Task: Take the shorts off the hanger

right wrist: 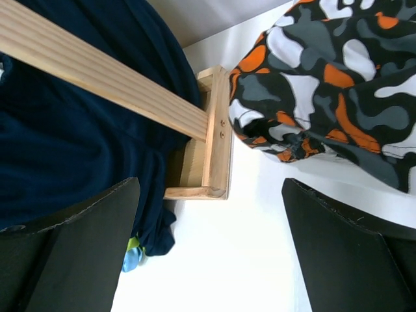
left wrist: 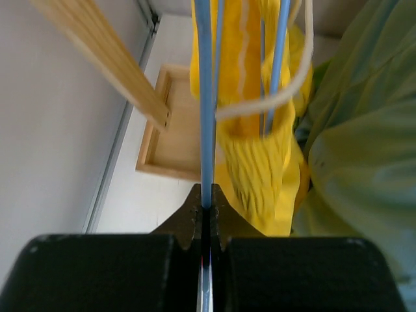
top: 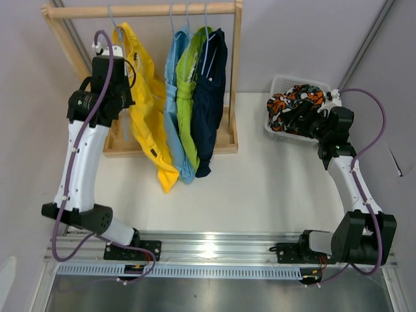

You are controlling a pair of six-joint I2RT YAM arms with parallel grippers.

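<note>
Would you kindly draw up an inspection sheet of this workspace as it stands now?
Surface: white table, bare between rack and basket.
Job's things: yellow shorts, light blue shorts, lime green shorts and dark navy shorts hang from the wooden rack; patterned shorts lie in the white basket.
Clutter: nothing seen.
Grippers: left gripper shut on an empty blue hanger beside the yellow shorts; right gripper open, empty, near the patterned shorts.
Cables: purple cables run along both arms, clear of the clothes.
Surroundings: grey walls; metal rail under the arm bases.
</note>
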